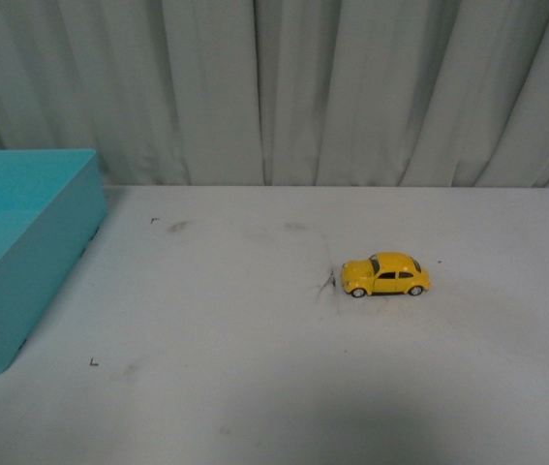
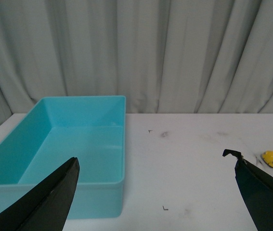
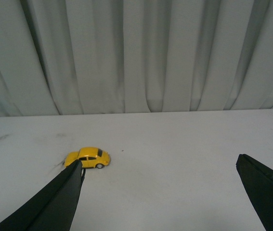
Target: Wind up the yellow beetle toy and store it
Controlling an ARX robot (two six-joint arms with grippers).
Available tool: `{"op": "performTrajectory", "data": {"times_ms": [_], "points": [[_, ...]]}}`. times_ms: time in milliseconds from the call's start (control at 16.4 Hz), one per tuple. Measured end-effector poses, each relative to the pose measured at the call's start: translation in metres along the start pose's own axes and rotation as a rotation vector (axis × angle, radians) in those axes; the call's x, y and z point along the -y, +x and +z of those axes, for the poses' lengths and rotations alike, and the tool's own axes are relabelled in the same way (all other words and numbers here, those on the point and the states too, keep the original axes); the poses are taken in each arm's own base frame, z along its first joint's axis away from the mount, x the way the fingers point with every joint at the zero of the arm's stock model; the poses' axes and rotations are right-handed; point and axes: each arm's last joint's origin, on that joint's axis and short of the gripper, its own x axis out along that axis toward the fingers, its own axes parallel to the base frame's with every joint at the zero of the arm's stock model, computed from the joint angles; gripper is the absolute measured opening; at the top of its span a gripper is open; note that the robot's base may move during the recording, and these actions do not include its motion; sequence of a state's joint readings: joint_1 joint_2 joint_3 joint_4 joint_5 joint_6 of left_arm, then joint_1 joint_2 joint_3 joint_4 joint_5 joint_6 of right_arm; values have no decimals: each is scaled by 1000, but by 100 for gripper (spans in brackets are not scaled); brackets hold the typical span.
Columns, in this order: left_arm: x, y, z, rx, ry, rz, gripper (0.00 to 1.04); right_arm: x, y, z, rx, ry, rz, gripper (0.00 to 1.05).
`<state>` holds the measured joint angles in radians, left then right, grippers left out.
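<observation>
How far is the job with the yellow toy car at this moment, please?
Nothing looks done yet. The small glossy yellow beetle toy car stands on its wheels on the white table, apart from the open turquoise plastic box. Nothing is in hand: the left tool and the right tool are both open and hold nothing. Winding up and storing are both left to do.

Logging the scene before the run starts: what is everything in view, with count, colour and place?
yellow beetle toy: one, yellow, on its wheels on the table, right of centre.
bin: one, turquoise, open-topped, at the table's left side.
table: one, white, with faint dark scuffs.
curtain: one, pale grey, behind the table.
left gripper: one, black, open, above the table near the bin.
right gripper: one, black, open, above the table near the toy.
</observation>
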<state>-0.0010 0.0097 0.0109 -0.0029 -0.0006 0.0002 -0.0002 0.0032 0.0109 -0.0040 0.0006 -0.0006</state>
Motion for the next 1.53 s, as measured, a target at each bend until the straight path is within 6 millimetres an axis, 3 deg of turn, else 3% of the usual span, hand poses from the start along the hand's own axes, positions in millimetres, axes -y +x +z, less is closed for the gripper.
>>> {"op": "performTrajectory", "data": {"times_ms": [1526], "points": [[0, 0, 0, -1, 0, 0, 98, 0, 0, 0, -1, 0, 0, 98]]}}
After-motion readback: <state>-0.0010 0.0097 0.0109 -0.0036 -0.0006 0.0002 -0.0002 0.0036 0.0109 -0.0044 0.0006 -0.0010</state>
